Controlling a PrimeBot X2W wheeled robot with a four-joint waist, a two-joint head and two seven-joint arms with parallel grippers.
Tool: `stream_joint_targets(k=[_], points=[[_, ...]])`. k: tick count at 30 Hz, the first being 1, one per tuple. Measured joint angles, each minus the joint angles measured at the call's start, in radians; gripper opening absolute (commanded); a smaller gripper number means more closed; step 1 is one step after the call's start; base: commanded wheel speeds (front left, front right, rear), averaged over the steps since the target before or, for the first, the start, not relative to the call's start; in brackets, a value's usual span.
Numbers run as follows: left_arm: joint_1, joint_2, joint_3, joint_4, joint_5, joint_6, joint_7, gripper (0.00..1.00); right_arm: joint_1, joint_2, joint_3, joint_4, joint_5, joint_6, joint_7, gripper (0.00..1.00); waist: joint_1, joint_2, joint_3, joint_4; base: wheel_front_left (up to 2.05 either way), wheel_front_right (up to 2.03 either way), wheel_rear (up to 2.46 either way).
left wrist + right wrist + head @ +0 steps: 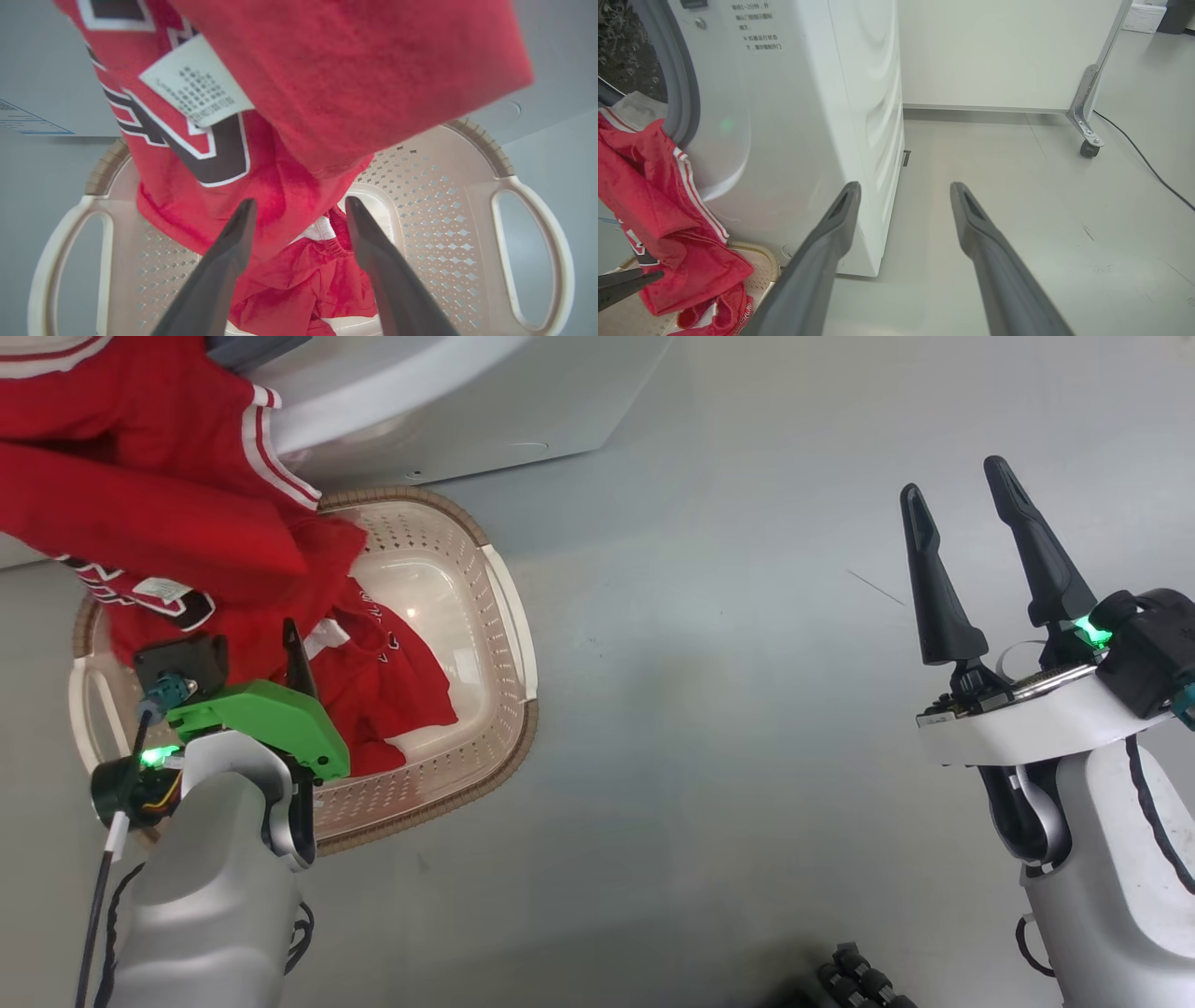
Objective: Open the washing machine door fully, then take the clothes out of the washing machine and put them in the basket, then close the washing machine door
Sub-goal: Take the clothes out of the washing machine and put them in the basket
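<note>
Clothes (187, 532), red sports garments with white stripes, drape from the mouth of the white front-loading washing machine (448, 420) into the cream perforated plastic basket (509, 644) below; one red piece lies inside. Left gripper (299, 210) over basket, fingers spread, gripping nothing. Right gripper (952, 476) wide, idle over grey floor (709, 709). Risk: the draped part snags on the drum lip, or slides over the rim to the floor.

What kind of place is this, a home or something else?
Probably a test room or lab rather than a home: a large white front-loading washing machine stands on a smooth pale grey floor, near a white partition panel on a metal caster wheel.
</note>
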Motion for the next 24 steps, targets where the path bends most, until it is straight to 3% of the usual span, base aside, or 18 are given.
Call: stream_joint_targets(k=[12,24], points=[[0.027,-0.002,-0.033,-0.058,-0.042,0.0,-0.022,1.0,0.008,-0.005,-0.016,0.031,-0.004,0.0,0.0,1.0,0.0,0.0,-0.08,0.033,0.0,0.0,0.0],[0.101,-0.003,-0.003,-0.33,0.05,0.0,-0.022,1.0,0.064,-0.013,-0.052,0.053,-0.026,0.0,0.0,1.0,0.0,0.0,-0.169,0.097,0.0,0.0,0.0]])
